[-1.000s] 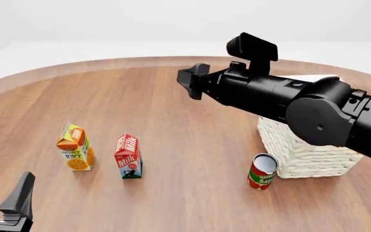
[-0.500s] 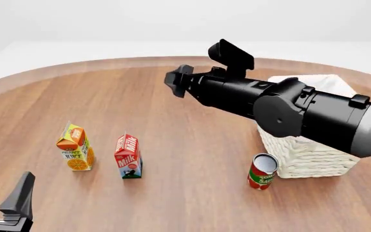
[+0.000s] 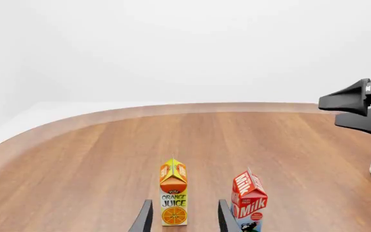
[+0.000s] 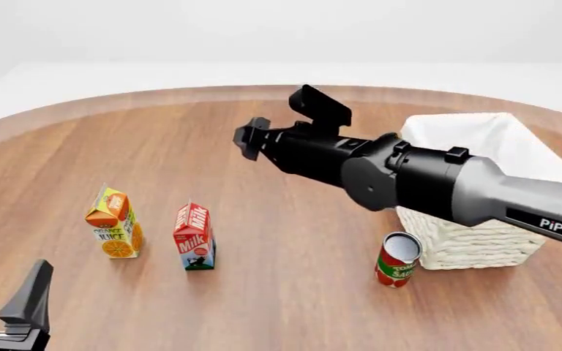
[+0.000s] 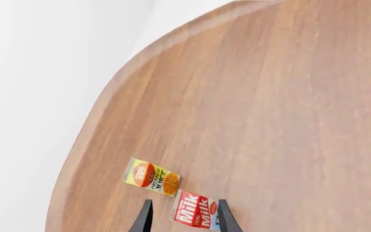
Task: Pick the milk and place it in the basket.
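A: What writing can you read, from the left?

B: The juice carton (image 4: 113, 225) says "ORANGE JUICE". Just to its right, apart from it, the milk (image 4: 194, 238) stands upright on the table (image 4: 261, 183) with white "Milk" on its red top. The red can (image 4: 396, 260) further right has lettering too small to make out, and the right arm's grey sleeve reads "PiPER".

A: What has changed?

B: The right arm has swung leftward since a second ago, uncovering the basket (image 4: 476, 183) and its white lining. The cartons, can and basket have not moved.

A: And the fingers?

B: The left gripper (image 4: 8, 296), low at the near left edge, has its fingers spread and empty. The right gripper (image 4: 252, 137) hangs above the table's middle, well apart from the milk; its wrist view shows its fingers (image 5: 143, 220) parted, holding nothing.
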Robot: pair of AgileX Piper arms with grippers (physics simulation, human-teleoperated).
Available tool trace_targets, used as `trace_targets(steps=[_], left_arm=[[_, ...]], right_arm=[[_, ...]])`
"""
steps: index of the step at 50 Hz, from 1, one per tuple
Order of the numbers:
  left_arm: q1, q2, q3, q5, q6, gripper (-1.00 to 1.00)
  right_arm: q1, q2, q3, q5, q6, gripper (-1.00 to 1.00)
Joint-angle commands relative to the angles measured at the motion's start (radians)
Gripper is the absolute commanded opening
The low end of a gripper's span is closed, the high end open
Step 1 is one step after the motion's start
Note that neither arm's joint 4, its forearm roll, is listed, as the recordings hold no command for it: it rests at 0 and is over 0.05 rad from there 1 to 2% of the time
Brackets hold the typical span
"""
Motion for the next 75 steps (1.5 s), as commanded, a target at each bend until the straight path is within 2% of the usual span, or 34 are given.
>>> trace_targets(steps=[1, 5, 6, 26, 44, 75], left_arm=[[0.000, 0.000, 0.000, 0.000, 0.000, 1.00], [0.000, 0.000, 0.000, 0.000, 0.000, 1.00], [0.000, 0.000, 0.000, 0.000, 0.000, 1.00], [0.000, 0.000, 0.000, 0.000, 0.000, 1.00], [0.000, 0.000, 0.000, 0.000, 0.000, 1.00], [0.000, 0.000, 0.000, 0.000, 0.000, 1.00]], right_arm=[[0.010, 0.082, -0.019, -0.035, 0.035, 1.00], [0.016, 0.133, -0.035, -0.058, 0.053, 1.00], [0.028, 0.207, -0.048, -0.102, 0.090, 1.00], [0.050, 0.251, -0.049, -0.118, 0.117, 1.00], [0.093, 0.295, -0.042, -0.164, 0.183, 1.00], [0.116, 0.359, -0.095, -0.159, 0.185, 1.00]])
